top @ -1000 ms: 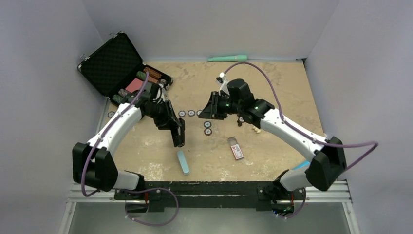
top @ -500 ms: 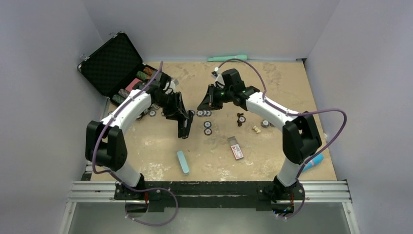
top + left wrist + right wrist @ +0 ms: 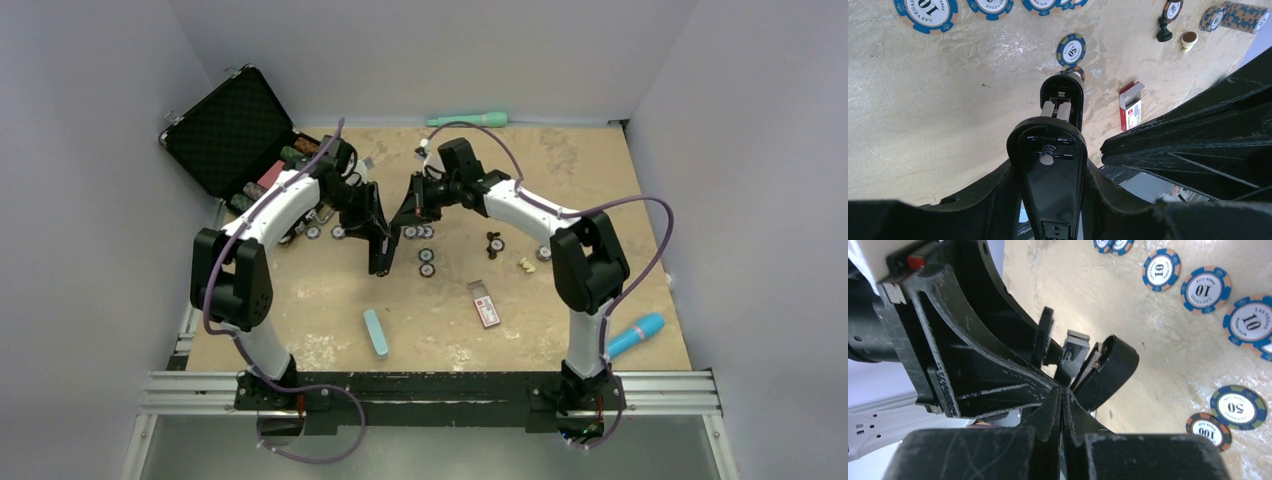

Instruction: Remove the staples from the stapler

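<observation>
Left wrist: we're holding the stapler point(image 3: 1060, 150) hinged open in the left gripper point(image 3: 1050, 195), exposing the magazine point(image 3: 1060, 107); right gripper point(image 3: 1063, 400) is sitting clenched beside it.

Two slim arms, left arm point(image 3: 270, 205) and right arm point(image 3: 520, 208), w/ glossy white link shells and chunky matte-black joint housings. A thin purple cable point(image 3: 312, 462) loops along each. Right gripper point(image 3: 1062, 396) is black moulded plastic w/ ribbed bracing, scuffed by pale scratches. Left gripper point(image 3: 1048, 175) is the same matte black.
</observation>
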Robot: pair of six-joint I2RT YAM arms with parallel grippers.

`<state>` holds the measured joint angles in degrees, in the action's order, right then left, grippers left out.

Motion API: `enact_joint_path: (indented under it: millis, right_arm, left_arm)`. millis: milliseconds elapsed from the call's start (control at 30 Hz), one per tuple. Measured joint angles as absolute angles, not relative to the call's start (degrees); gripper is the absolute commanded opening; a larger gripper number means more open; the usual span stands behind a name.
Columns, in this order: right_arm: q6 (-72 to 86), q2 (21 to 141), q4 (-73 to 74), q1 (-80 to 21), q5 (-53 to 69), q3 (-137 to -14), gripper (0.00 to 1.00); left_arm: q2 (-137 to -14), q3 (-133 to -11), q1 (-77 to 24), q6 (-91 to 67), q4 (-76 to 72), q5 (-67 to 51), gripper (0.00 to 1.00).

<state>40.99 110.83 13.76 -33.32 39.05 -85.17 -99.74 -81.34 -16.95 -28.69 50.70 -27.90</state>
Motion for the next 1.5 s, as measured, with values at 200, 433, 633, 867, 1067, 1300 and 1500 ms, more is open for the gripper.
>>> enact_joint_path:
  millis: [200,433,633,867,1067,1300,1500]
  right_arm:
    - [40.0,113.2,14.1,-33.0,40.2,-88.0,0.00]
    - [39.2,115.4,14.6,-32.8,41.2,-88.6,0.00]
    - [38.4,115.9,15.1,-32.8,41.7,-88.6,0.00]
    - [37.5,115.9,15.3,-32.8,41.9,-88.6,0.00]
    - [36.6,116.0,15.7,-32.7,42.2,-88.6,0.00]
    - [35.5,116.0,16.1,-32.7,42.2,-88.3,0.00]
    - [34.7,116.0,16.6,-32.7,42.2,-88.2,0.00]
  left_arm:
    - [-100.3,-81.3,-17.0,-28.7,50.9,-27.9,0.00]
    - [-100.3,-81.3,-17.0,-28.9,50.7,-27.9,0.00]
    - [-100.3,-81.3,-17.1,-29.0,50.7,-27.9,0.00]
    - [-100.3,-81.3,-17.5,-29.4,50.5,-28.0,0.00]
    - [-100.3,-81.3,-17.6,-29.6,50.2,-28.1,0.00]
    - [-100.3,-81.3,-17.8,-30.0,50.2,-28.1,0.00]
    - [-100.3,-81.1,-17.8,-30.4,50.1,-28.1,0.00]
